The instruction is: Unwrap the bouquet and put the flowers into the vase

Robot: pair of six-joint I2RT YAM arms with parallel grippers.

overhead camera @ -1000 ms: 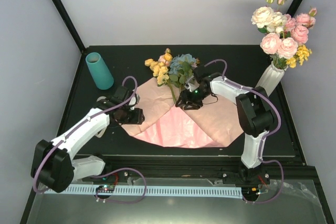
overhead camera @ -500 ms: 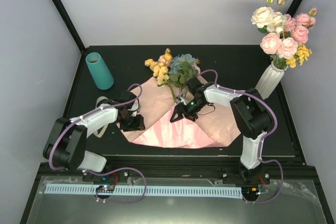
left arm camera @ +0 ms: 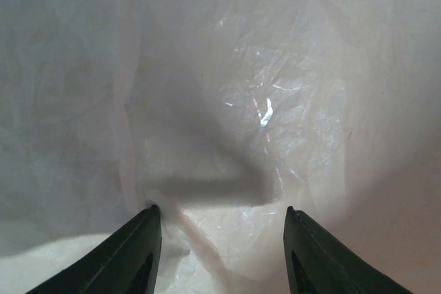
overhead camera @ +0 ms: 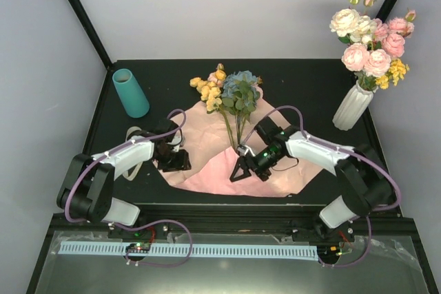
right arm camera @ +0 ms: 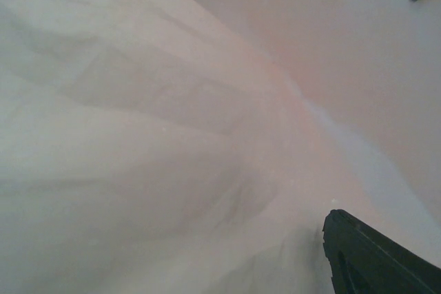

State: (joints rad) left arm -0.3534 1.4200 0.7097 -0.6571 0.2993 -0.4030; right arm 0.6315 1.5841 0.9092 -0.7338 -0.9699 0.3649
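Top external view: right gripper (overhead camera: 242, 169) has backed off the stems (overhead camera: 231, 129) toward the near edge and spread wider, and the pink paper's near flap still lies folded over the stem ends.
Nothing shows between its wide jaws. The left gripper (left arm camera: 220, 209) sits about half open over the paper's left edge, pinching nothing visible. Just beyond the right jaws the flowers (overhead camera: 231, 94) lie flat, stem ends toward the jaws and heads pointing away, long axis near-to-far. Unwrapping looks unfinished. The vase (overhead camera: 131, 92) stands well past the left jaws, no flowers in it.
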